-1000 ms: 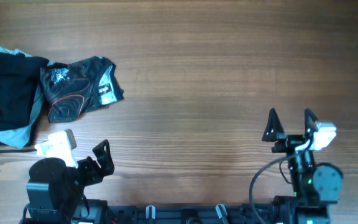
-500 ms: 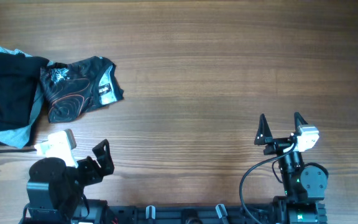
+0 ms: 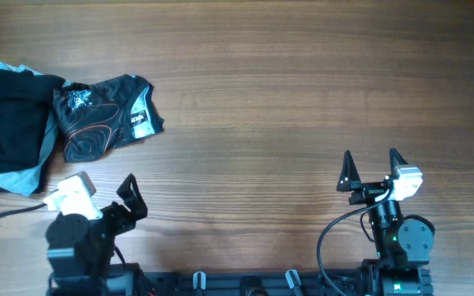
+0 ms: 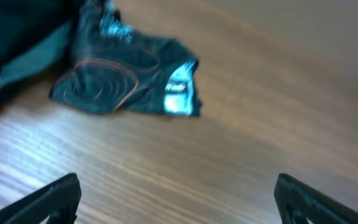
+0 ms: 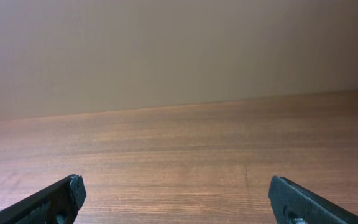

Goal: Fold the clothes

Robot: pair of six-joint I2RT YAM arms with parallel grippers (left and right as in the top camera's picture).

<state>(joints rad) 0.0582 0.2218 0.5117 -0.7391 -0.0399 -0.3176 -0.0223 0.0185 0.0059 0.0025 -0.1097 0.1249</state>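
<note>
1. Black jersey (image 3: 105, 119) with thin orange contour lines lies crumpled in the upper left of the overhead frame, flat on the wooden table (image 3: 286, 82). A pale logo panel shows at its right edge.
2. I note that the jersey's left edge meets a pile of plain black and light-blue garments (image 3: 11, 127) at the far left edge of the frame. I cannot tell which of the two lies on top at the join.
3. Left gripper (image 4: 176, 193) sits in the lower left of the overhead frame, below the jersey and apart from it. Its wrist view is blurred, but both fingers stand wide apart at the bottom corners with only bare wood between them. The jersey lies in the upper left of that view.
4. Right gripper (image 3: 371, 160) sits in the lower right of the overhead frame, well apart from the jersey. I record its jaws as spread wide and holding nothing, and its wrist view shows bare tabletop.
</note>
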